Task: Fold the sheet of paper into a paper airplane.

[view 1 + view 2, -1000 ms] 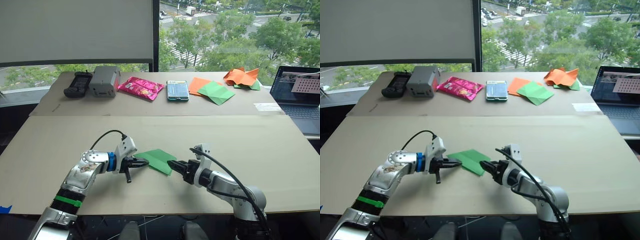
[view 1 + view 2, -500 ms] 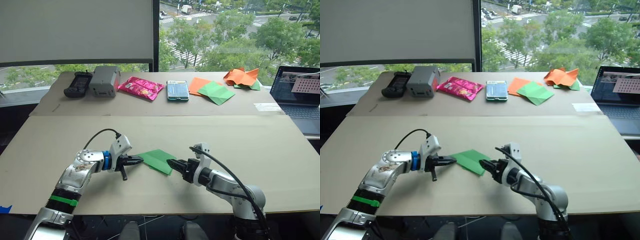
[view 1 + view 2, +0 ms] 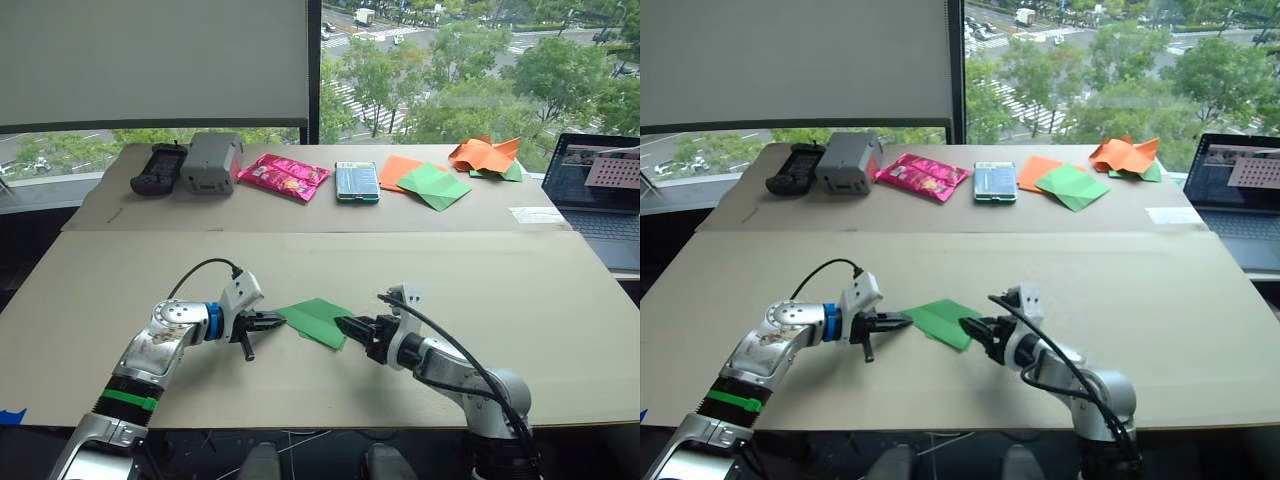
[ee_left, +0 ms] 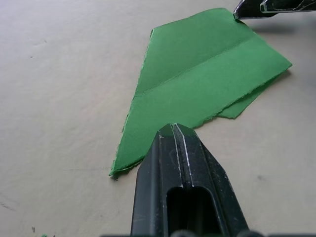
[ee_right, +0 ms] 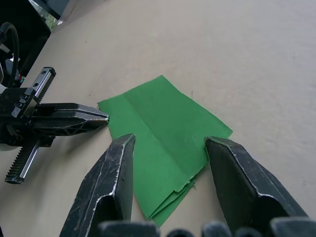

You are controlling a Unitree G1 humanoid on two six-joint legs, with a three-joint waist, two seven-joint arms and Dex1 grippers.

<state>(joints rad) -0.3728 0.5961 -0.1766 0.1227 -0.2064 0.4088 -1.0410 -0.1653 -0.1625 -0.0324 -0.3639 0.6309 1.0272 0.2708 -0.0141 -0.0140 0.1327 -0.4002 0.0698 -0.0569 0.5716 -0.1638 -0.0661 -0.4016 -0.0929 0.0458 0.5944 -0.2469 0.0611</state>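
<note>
The sheet of paper (image 3: 318, 320) is bright green, folded into a flat layered wedge with one crease along it, and lies on the near tabletop. In the left wrist view the sheet of paper (image 4: 197, 79) spreads out beyond my fingers. My left gripper (image 3: 280, 321) is shut, and its tip rests at the paper's left corner. My right gripper (image 5: 169, 140) is open, one finger (image 5: 116, 173) on each side of the paper's right end, just above it. The left gripper's tip (image 5: 98, 118) meets the corner in the right wrist view.
Along the back table lie a black controller (image 3: 157, 168), a grey box (image 3: 210, 161), a pink packet (image 3: 283, 176), a flat teal case, orange and duller green sheets (image 3: 425, 183) and a crumpled orange heap (image 3: 485, 155). A laptop (image 3: 605, 190) stands at the far right.
My left gripper has drawn back to the left, from over the paper to its corner. The paper and the right gripper have stayed in place.
</note>
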